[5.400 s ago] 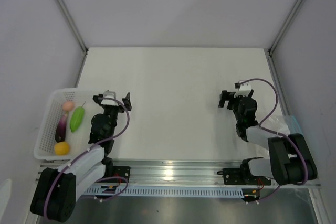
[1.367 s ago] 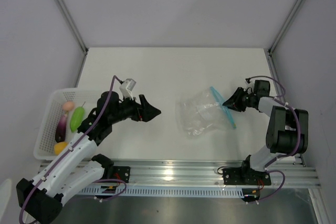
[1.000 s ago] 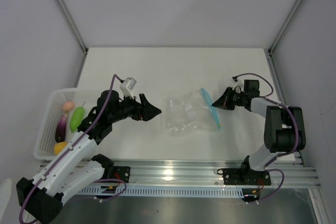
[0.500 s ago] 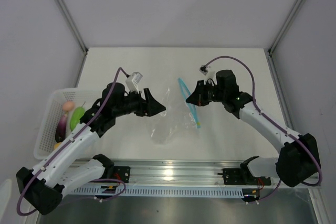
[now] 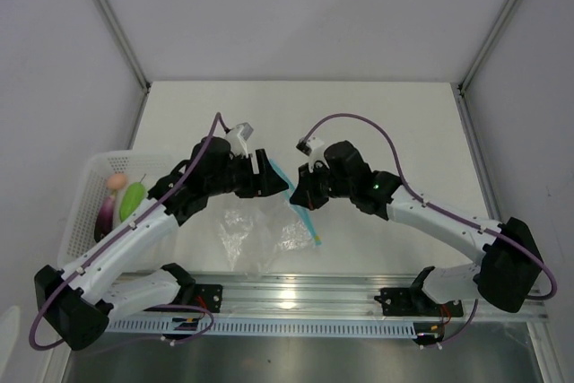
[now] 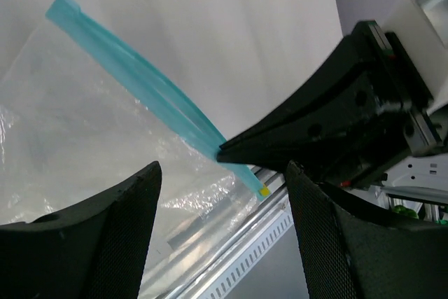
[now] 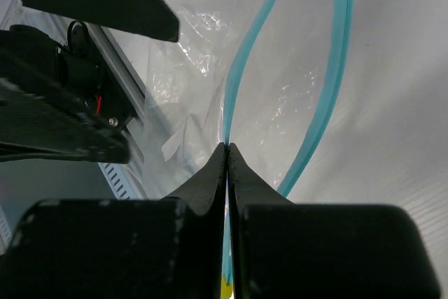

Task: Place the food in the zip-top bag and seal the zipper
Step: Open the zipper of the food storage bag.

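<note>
Right tool [image 7: 226,148] pinches the teal zipper [image 7: 334,68] of the crinkly clear zip-top bag [image 5: 251,235]; left tool [image 6: 220,173] gapes.

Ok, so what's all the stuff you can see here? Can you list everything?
table: one, white, under everything
basket: one, white, at the table's left edge
pink food: one, pink, in the basket
green food: one, green, in the basket
purple food: one, purple, in the basket
zip-top bag: one, clear, between the arms
zipper: one, light blue, along the bag's mouth
rail: one, silver, near edge
left gripper: one, black, open beside the zipper
right gripper: one, black, shut on the zipper
</note>
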### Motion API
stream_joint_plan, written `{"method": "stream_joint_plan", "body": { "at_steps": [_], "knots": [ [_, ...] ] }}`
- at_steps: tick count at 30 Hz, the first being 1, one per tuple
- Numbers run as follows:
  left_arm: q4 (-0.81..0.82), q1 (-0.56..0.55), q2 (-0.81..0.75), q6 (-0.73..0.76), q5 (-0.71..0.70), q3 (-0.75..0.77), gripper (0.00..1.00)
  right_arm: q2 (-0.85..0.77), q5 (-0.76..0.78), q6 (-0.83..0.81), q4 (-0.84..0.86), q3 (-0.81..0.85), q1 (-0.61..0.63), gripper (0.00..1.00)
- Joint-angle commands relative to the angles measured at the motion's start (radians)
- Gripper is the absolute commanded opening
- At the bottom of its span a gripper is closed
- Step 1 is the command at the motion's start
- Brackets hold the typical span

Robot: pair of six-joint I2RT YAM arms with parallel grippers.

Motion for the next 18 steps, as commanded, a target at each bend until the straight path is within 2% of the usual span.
{"method": "stream_joint_plan", "body": {
  "at_steps": [1,6,18],
  "knots": [
    [-0.054,-0.013,0.016,-0.012,-0.054,0.052,0.75,0.011,0.083,-0.015,0.008,0.069,0.054,0.0],
    [-0.127,-0.017,0.03,0.016,-0.1,0.069,0.75,0.005,0.148,-0.013,0.002,0.094,0.103,0.0],
    [-0.15,-0.02,0.056,0.038,-0.122,0.063,0.74,0.001,0.214,-0.048,-0.024,0.12,0.18,0.0]
  ]
}}
